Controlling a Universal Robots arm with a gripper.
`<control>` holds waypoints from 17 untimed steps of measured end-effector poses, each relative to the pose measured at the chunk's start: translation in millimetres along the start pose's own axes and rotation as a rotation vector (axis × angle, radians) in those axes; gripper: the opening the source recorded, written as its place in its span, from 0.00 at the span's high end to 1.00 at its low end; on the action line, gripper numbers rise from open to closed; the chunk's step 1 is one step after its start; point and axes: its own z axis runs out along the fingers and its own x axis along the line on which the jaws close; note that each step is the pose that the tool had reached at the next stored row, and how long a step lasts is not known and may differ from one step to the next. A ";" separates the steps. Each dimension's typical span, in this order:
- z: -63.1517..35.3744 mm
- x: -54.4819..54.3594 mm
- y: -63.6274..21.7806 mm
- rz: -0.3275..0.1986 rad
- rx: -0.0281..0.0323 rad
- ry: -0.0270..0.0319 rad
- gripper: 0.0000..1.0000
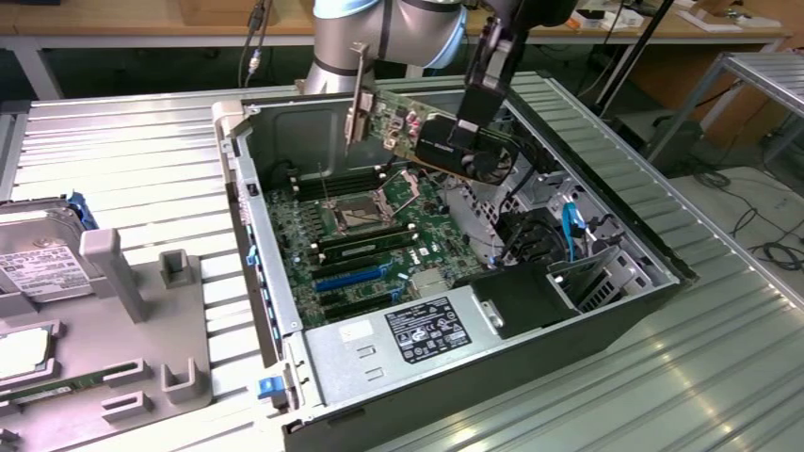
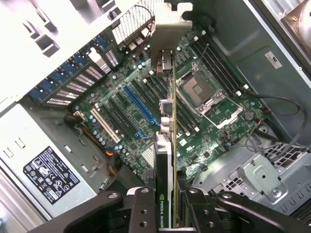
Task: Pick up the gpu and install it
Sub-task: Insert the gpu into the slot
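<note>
Gpu (image 1: 442,146), clamped in jaws, hovers over case (image 1: 296,127) holding motherboard (image 1: 364,254).

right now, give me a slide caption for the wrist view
The tool holds the gpu edge-on above the motherboard inside the open computer case.

gpu (image 1: 434,141): bare silver metal end | case (image 1: 232,169): matt grey sheet metal

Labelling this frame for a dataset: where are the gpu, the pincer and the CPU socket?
gpu (image 1: 488,160): exterior view, on its round fan.
pincer (image 2: 168,213): wrist view, midway between fingertips clamping the gpu.
CPU socket (image 2: 206,94): wrist view, centre of its metal frame.
</note>
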 end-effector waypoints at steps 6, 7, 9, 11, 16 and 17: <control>0.0 0.0 0.0 -0.072 -0.0019 0.0032 0.73; 0.0 0.0 0.0 -0.088 -0.0022 0.0039 0.73; 0.1 0.0 0.0 -0.144 -0.0037 0.0064 0.73; 0.1 0.0 0.0 -0.176 -0.0045 0.0078 0.73; 0.5 0.0 0.0 -0.316 -0.0080 0.0141 0.73; 0.6 0.0 0.0 -0.340 -0.0087 0.0152 0.73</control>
